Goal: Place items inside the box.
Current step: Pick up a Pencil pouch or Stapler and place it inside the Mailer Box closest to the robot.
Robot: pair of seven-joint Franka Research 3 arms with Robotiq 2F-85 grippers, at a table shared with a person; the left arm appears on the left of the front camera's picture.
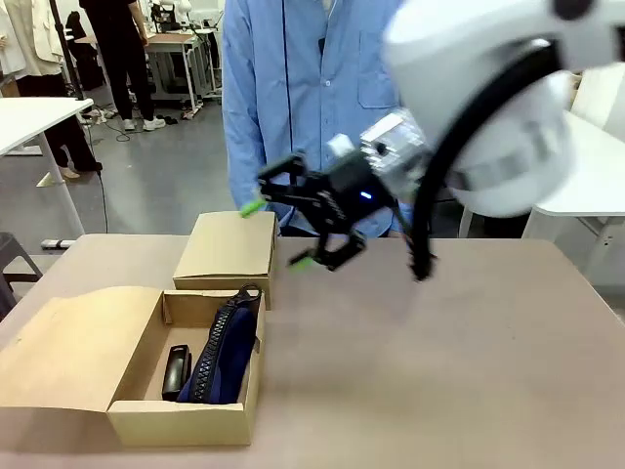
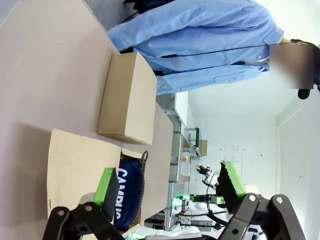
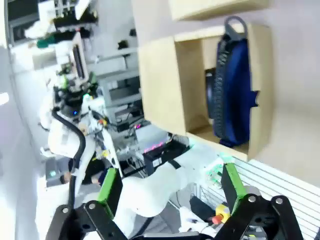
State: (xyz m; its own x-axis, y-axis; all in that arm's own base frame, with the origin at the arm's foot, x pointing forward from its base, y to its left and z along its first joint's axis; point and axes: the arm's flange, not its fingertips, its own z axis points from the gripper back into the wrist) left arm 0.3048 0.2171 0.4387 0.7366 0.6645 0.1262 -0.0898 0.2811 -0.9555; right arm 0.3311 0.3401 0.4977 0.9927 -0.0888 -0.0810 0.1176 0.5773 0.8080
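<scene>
Hovering empty with fingers spread wide, the right hand (image 1: 293,234) hangs above the desk (image 1: 439,352) just beyond the open cardboard box (image 1: 186,422), near the closed box (image 1: 227,249). The left hand (image 2: 170,192) is spread too, empty. Inside the open box, the navy CAMPUS pouch (image 1: 227,352) stands on edge beside 1 black stapler (image 1: 176,371). A careless sweep could clip the pouch's upright loop or nudge either box.

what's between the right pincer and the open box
Nothing visible. The right pincer, open and empty, hangs above the table just past the open box, whose top is unobstructed. Inside lie the navy pouch and a black stapler.
</scene>
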